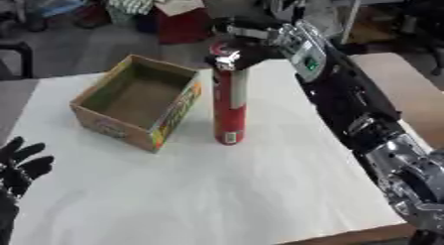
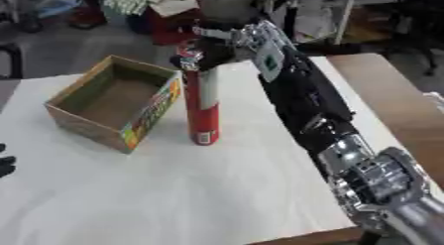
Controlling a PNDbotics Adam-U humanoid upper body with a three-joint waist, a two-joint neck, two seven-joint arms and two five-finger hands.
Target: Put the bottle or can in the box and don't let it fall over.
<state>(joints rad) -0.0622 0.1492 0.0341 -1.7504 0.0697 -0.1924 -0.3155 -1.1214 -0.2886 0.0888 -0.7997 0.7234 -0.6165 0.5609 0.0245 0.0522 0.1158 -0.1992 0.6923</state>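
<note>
cans: 1 [image 1: 229,105] (red, tall) | boxes: 1 [image 1: 137,102] | hands: 2

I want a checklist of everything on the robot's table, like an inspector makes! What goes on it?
Surface: white table, bare wood showing along its right edge.
Job's things: tall red can standing upright on the table, just right of the open cardboard box; box looks empty.
Clutter: nothing seen on the table.
Hands: right hand curled round the can's top; left hand idle at the lower left, fingers up.
Cables: nothing seen.
Surroundings: cloth and furniture on the floor behind the table.
</note>
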